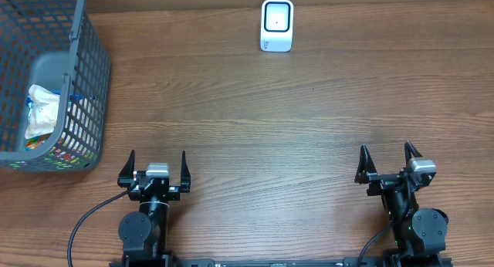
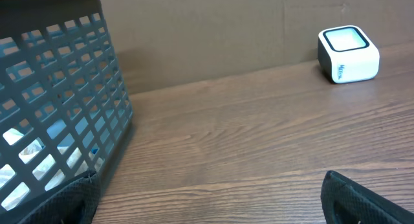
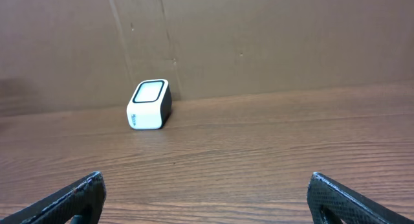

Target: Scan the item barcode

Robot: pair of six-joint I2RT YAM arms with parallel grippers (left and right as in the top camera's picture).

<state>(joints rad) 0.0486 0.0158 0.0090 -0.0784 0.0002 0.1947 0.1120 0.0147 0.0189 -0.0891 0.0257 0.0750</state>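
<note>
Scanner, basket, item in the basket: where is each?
Scanner (image 1: pixel 276 20): overhead view, on its top window.
Basket (image 1: pixel 91 82): overhead view, on its right wall.
Item (image 1: pixel 42 111): overhead view, on its white wrapper.

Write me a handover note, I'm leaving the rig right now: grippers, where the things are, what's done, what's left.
Left gripper: open, empty, on the near side, just right of the basket.
Right gripper: open, empty, on the near side at the right.
Items: a white packet and some other goods lie in the basket at the far left.
Scanner: stands at the far side, near the middle.
Done: nothing yet, no item is out of the basket.
Left: lift an item from the basket and show its barcode to the scanner.
</note>
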